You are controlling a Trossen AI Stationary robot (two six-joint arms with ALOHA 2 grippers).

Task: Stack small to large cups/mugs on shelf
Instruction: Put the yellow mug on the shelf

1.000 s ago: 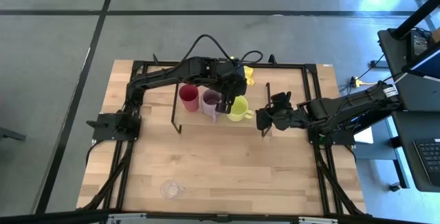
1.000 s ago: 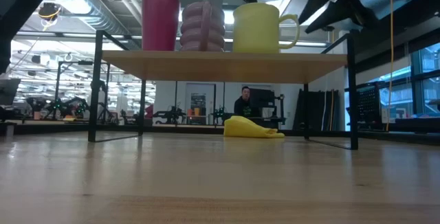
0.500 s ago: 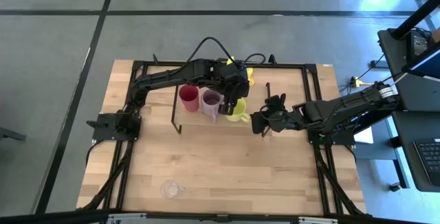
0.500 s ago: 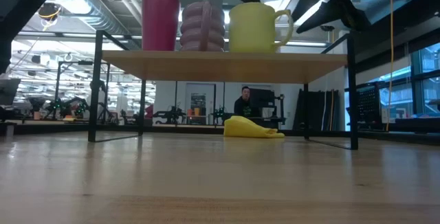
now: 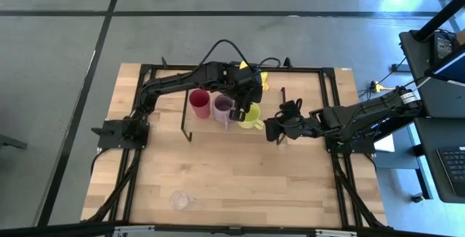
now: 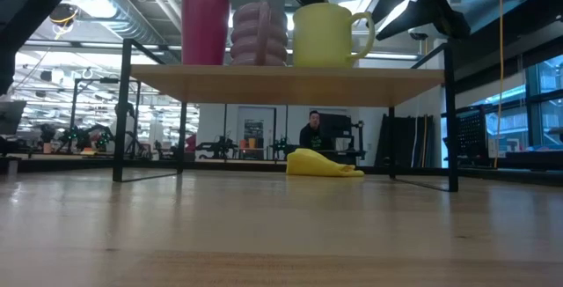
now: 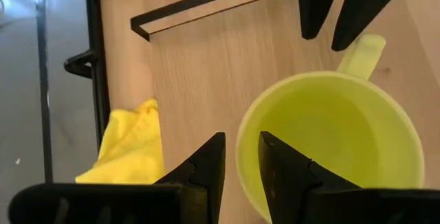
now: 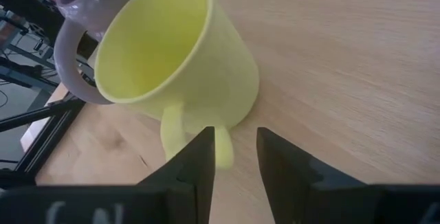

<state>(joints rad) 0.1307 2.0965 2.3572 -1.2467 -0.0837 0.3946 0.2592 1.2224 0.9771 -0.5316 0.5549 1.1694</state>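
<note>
1. Shelf (image 6: 281, 74): red cup (image 6: 205, 28), lilac mug (image 6: 259, 33) and yellow-green mug (image 6: 327, 35) stand in a row on its board, close together.
2. Clear glass (image 5: 180, 200) sits alone near the table's (image 5: 240, 171) front edge, well apart from the shelf.
3. Left gripper (image 7: 238, 157) hangs over the yellow-green mug's rim, fingers slightly apart, gripping nothing.
4. Right gripper (image 8: 234, 152) sits by that mug's handle, fingers parted either side of it.
5. Yellow cloth (image 6: 322, 164) lies behind the shelf.
</note>
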